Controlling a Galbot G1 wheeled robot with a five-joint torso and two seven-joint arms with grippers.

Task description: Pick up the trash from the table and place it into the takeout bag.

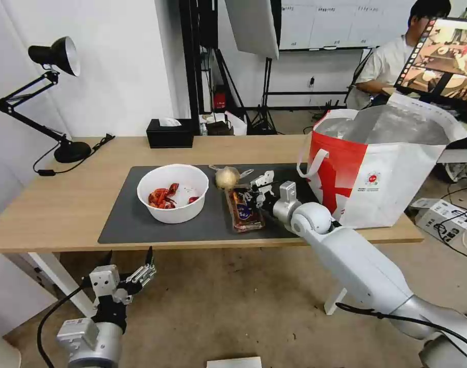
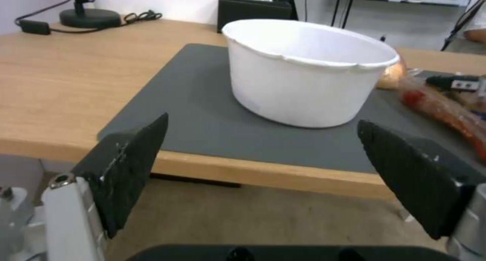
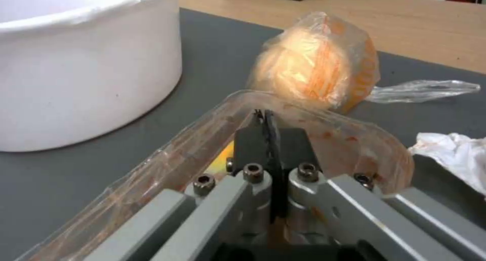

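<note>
I have the right end effector (image 3: 265, 118) pressed together on the plastic tray's (image 1: 243, 209) far rim, pinching it on the mat (image 1: 126, 220); the bowl (image 1: 173, 193) sits at its nine o'clock, the wrapped lump (image 1: 226, 177) at twelve, the takeout bag (image 1: 381, 163) at three; my left end effector (image 1: 131, 260) hangs spread in front of the table (image 1: 49, 204) edge.

The right arm (image 1: 376, 278) is showing smooth white shells with a round white joint and a silver metal wrist, a black cable trailing along its lower part. The left gripper (image 1: 131, 266) is wearing black pointed jaws on a white-and-silver body. The right gripper (image 3: 265, 118) is showing grey metal links fastened with dark hex screws.
</note>
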